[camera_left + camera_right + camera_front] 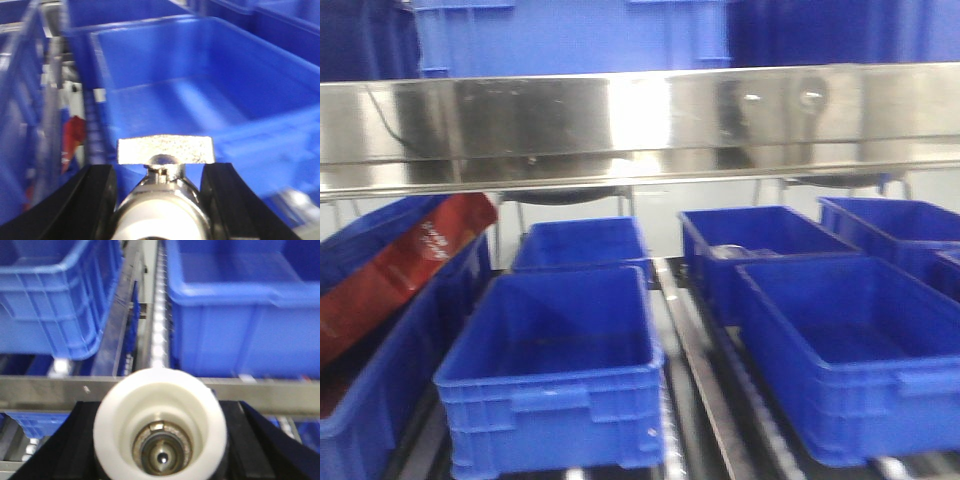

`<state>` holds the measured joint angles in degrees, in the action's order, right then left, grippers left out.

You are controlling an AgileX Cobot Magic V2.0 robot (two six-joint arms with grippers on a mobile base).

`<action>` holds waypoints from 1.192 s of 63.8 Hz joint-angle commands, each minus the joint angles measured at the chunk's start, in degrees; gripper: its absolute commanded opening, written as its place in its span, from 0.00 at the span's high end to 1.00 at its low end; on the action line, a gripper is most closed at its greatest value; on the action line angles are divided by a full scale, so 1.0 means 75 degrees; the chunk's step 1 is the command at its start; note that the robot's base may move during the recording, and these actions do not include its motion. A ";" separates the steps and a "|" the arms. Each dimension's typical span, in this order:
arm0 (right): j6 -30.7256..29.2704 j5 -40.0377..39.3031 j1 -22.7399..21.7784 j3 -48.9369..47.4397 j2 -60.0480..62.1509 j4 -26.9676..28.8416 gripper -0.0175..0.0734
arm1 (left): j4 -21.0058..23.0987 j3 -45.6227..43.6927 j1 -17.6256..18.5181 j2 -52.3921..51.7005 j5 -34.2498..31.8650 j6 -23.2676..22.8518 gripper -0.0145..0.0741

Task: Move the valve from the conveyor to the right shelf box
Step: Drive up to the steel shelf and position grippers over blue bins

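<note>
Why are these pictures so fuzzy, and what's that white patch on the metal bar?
Front view: light glares off the shelf rail, washing its middle white. Left wrist view: the blue box behind is smeared, the valve's handle sharper. Right wrist view: the other valve's white end fills the foreground, slightly soft.

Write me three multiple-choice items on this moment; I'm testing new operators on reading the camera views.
1. In the left wrist view, what lies beyond the left gripper's valve?
A. an open blue box
B. the conveyor belt
C. bare floor

2. What colour is the flat item leaning in the front view's far-left box?
A. green
B. red
C. yellow

3. The right gripper is:
A. open, empty
B. out of view
C. shut on a white-ended valve

1 A: blue walls fill the view past the valve.
2 B: red against blue.
3 C: jaws flank the white end.
</note>
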<state>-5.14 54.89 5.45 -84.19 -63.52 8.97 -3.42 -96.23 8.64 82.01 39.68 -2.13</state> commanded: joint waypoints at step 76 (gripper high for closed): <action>-0.0013 -0.0521 -0.0012 -0.0126 0.0096 -0.0011 0.97 | 0.0018 -0.0080 0.0028 -0.0099 -0.0454 -0.0036 0.96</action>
<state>-5.14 54.89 5.45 -84.19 -63.52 9.09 -3.53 -96.23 8.64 82.01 39.68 -2.13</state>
